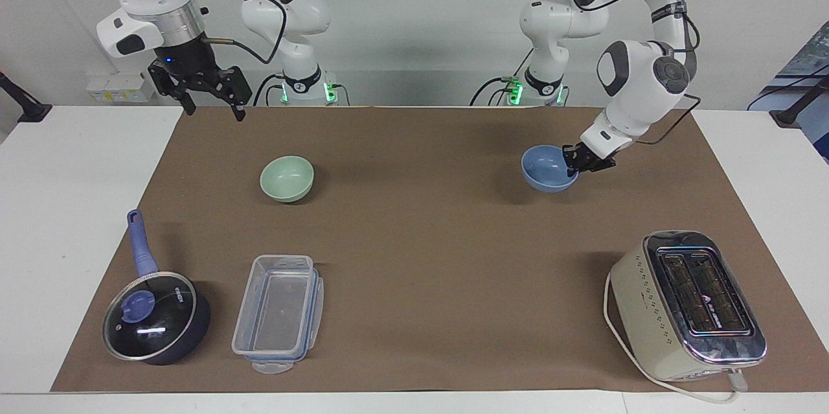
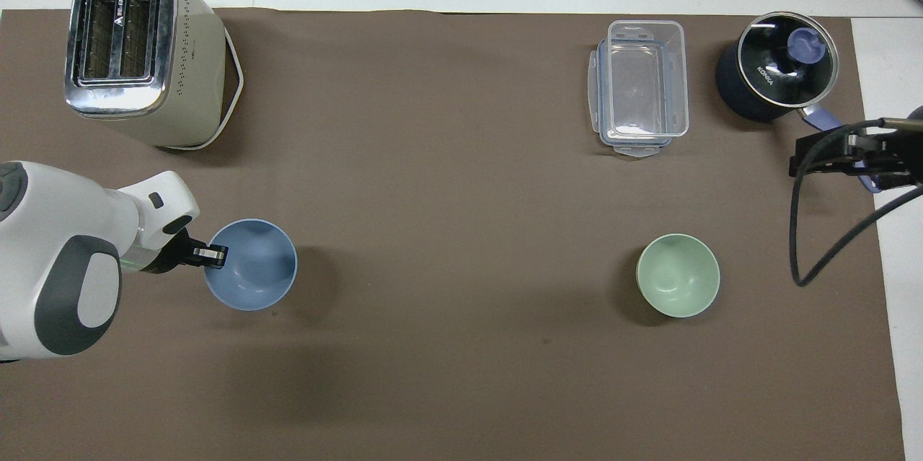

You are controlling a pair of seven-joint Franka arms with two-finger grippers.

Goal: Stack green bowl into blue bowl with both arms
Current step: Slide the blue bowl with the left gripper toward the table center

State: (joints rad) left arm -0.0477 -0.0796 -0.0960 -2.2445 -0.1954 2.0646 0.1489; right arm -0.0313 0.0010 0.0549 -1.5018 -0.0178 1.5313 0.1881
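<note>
The left gripper (image 1: 574, 164) is clamped on the rim of the blue bowl (image 1: 546, 170), which hangs just clear of the brown mat (image 1: 421, 239) toward the left arm's end, mouth tipped slightly up and away from the gripper. The green bowl (image 1: 287, 178) sits upright on the mat toward the right arm's end, mouth up; being round, it has no long axis. The right gripper (image 1: 214, 100) waits with fingers apart over the mat's side edge near the pot's handle.
</note>
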